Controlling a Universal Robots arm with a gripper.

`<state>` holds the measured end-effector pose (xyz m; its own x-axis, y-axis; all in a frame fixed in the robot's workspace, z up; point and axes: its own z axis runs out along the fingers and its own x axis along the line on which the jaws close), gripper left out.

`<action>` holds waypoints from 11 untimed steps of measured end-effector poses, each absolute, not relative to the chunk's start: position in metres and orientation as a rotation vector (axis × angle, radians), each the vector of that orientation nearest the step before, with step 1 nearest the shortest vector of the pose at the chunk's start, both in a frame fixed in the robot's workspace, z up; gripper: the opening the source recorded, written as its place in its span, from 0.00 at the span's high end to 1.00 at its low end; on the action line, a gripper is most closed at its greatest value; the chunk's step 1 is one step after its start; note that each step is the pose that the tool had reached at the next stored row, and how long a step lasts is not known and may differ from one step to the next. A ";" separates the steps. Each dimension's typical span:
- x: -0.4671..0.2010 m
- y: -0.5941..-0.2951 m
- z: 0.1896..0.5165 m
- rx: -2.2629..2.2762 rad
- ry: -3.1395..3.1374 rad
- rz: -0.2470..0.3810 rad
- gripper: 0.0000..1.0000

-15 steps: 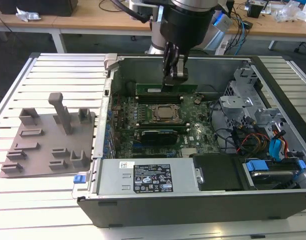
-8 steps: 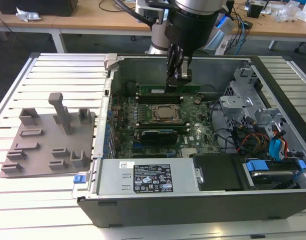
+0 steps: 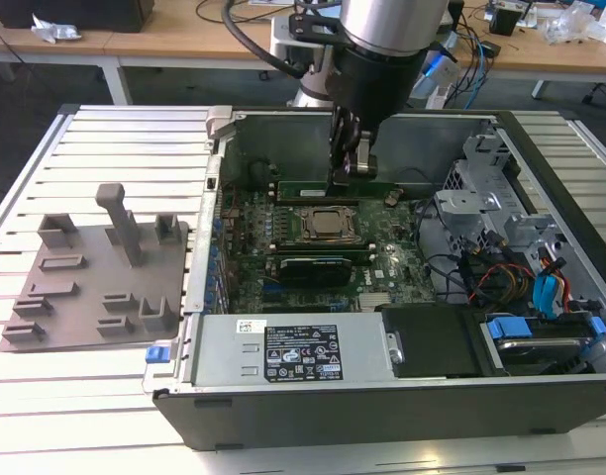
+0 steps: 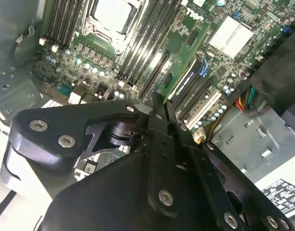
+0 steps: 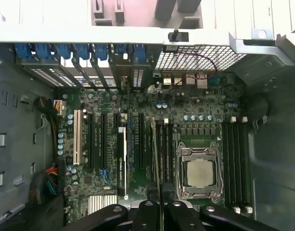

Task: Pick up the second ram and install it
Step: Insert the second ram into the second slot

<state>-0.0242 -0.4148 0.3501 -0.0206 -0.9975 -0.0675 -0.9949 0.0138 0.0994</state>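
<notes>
The second ram (image 3: 313,187) is a narrow green stick held in the air above the black slots in front of the processor socket (image 3: 328,223). My gripper (image 3: 351,173) reaches straight down into the open computer case and is shut on the ram's top edge. In the first wrist view the ram (image 5: 155,154) appears edge-on as a thin line between the fingertips of the gripper (image 5: 160,206), over the slots beside the socket (image 5: 199,173). In the second wrist view the gripper (image 4: 162,108) has its fingers pressed close together above the motherboard slots (image 4: 154,72). The ram is not seated.
The grey holder plate (image 3: 95,287) with upright blocks lies on the slatted table at the exterior view's left. Inside the case sit a power supply (image 3: 293,351), a metal drive cage (image 3: 481,208) and coloured cables (image 3: 521,277). The case walls (image 3: 224,158) close in around the board.
</notes>
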 end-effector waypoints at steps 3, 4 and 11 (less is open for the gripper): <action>-0.024 -0.415 0.334 2.183 -2.221 -0.185 0.86; -0.023 -0.415 0.331 2.183 -2.221 -0.185 0.86; -0.023 -0.411 0.307 2.183 -2.220 -0.186 0.86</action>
<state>-0.0225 -0.4108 0.3070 -0.0205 -0.9975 -0.0675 -0.9948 0.0136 0.1009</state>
